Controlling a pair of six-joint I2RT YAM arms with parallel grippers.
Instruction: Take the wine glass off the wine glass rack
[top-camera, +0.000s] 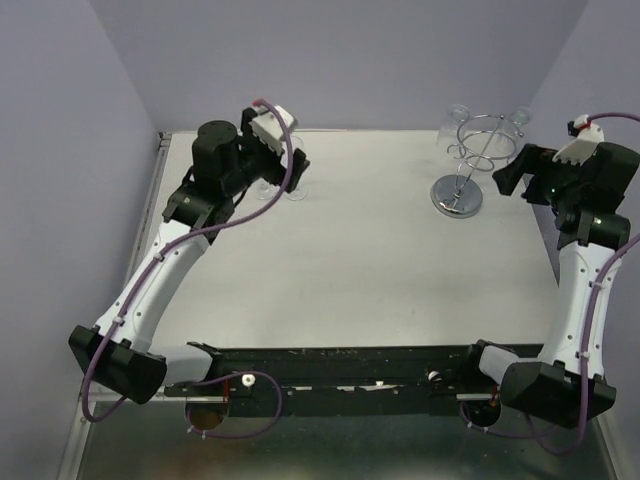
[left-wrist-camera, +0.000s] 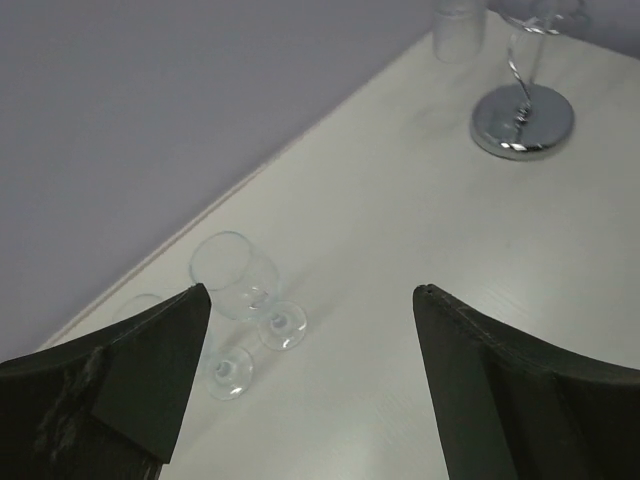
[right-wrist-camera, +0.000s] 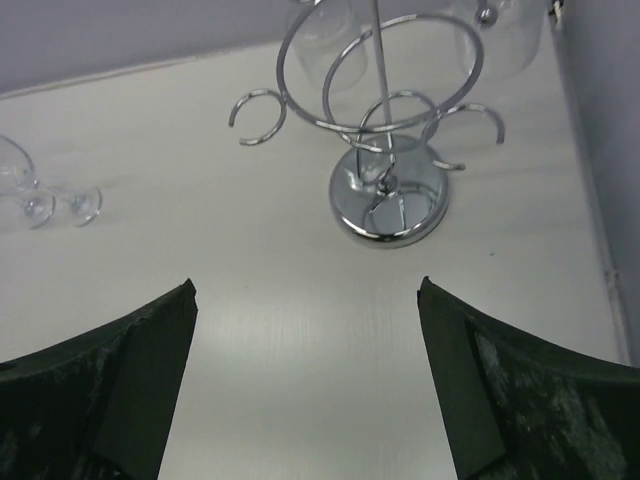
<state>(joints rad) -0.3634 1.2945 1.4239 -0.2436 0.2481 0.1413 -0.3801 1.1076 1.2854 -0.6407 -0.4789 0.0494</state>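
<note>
The chrome wine glass rack (top-camera: 468, 160) stands at the back right of the table, with its disc base (right-wrist-camera: 390, 205) and wire rings (right-wrist-camera: 380, 70) in the right wrist view. Two clear wine glasses hang upside down from its far rings (right-wrist-camera: 500, 40) (right-wrist-camera: 328, 30). My right gripper (right-wrist-camera: 307, 284) is open and empty, just right of the rack (top-camera: 514, 176), facing it. My left gripper (left-wrist-camera: 312, 292) is open and empty at the back left (top-camera: 292, 165). Two wine glasses (left-wrist-camera: 236, 272) (left-wrist-camera: 229, 372) stand upright on the table beside its left finger.
The lilac back wall runs close behind the rack and the standing glasses (top-camera: 280, 190). The right side wall is close to my right arm (top-camera: 590, 250). The rack base also shows far off in the left wrist view (left-wrist-camera: 523, 120).
</note>
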